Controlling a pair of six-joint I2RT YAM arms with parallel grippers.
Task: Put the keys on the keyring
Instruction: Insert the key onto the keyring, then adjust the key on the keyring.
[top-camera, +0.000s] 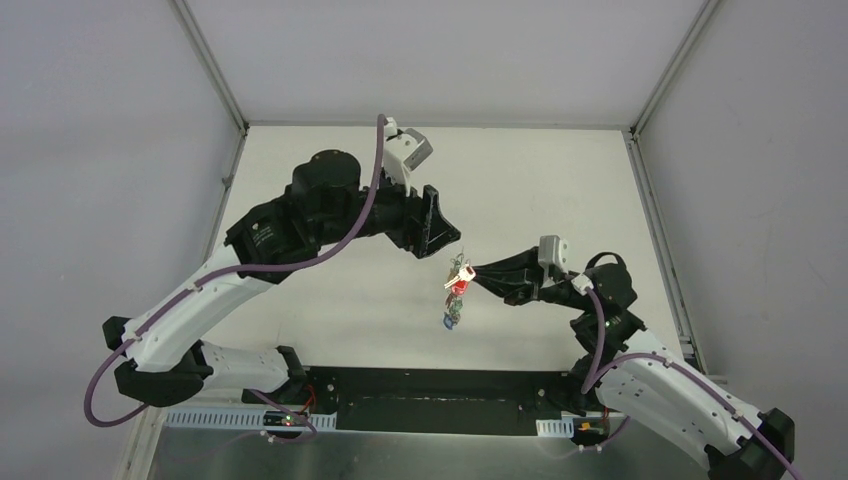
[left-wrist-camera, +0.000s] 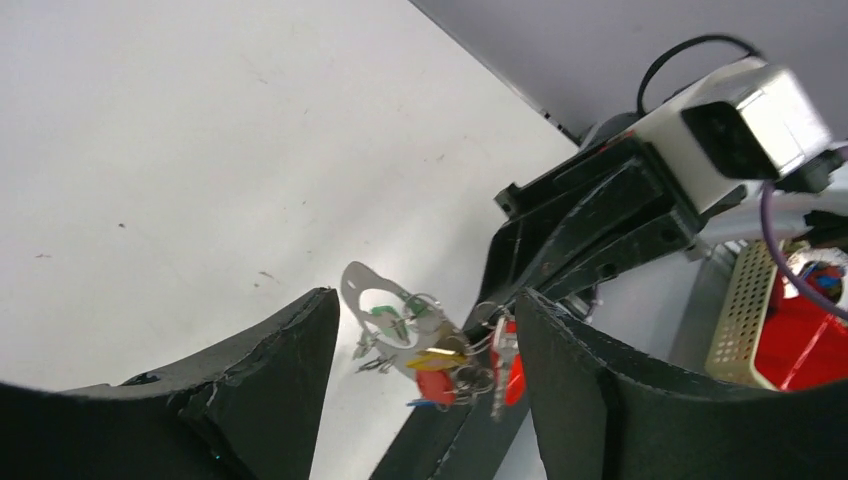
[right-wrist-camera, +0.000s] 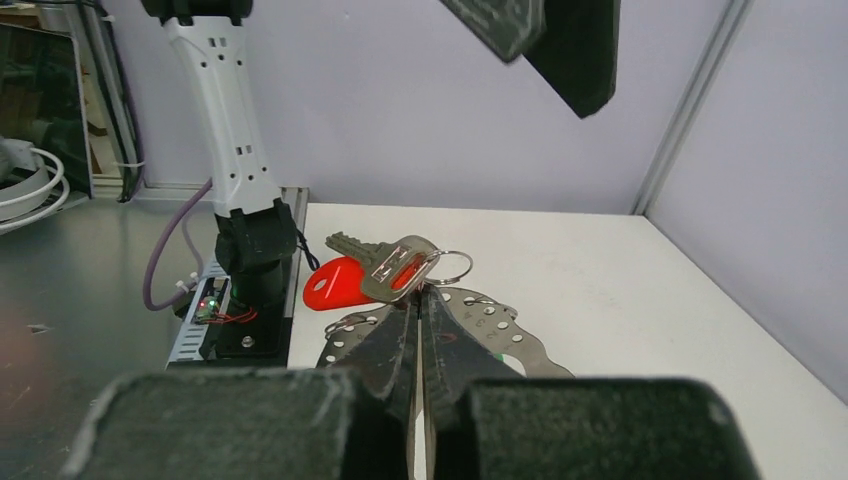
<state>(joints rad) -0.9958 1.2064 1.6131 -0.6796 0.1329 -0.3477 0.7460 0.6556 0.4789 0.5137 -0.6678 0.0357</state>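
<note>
Key bunch held in mid-air, left jaws open but short of it.
My right gripper (right-wrist-camera: 420, 300) is pressed together on the thin grey metal keyring (left-wrist-camera: 352, 285), and the small silver keys with red and green plastic heads (top-camera: 456, 290) dangle from it above the middle of the white table (top-camera: 361, 141). My left gripper (top-camera: 443, 245) stands spread and touches nothing. I worry a nudge from either left finger could twist the bunch out of that narrow pinch. There is open tabletop all round, and the grey side walls (top-camera: 100, 150) are well apart.

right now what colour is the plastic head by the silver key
The plastic head is bright red, clearest in right wrist view.
</note>
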